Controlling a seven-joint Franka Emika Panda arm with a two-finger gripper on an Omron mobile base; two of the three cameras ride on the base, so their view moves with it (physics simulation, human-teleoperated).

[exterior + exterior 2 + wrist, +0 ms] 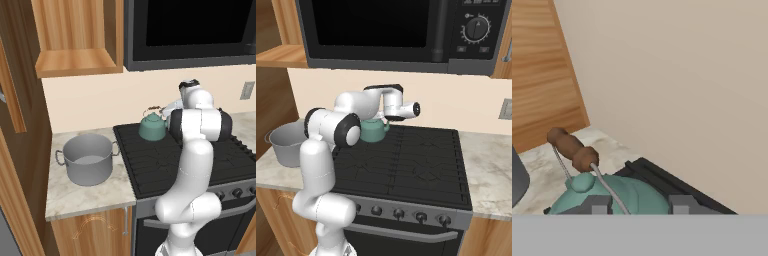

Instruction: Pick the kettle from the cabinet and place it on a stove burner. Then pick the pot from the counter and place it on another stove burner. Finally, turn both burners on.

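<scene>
Claw (640, 204) hovers parted over kettle (612, 195) on rear-left burner (142, 137).

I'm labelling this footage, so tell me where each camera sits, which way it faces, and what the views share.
Left base view: behind the arm to its left, looking down at the pot, counter and stove; the white arm rises at lower right.
Right base view: behind to its right, facing stove and microwave; the arm rises at lower left.
Hand view: on the hand, looking along the gripper over the kettle toward the wall.
All three show the kettle on the stove.
</scene>
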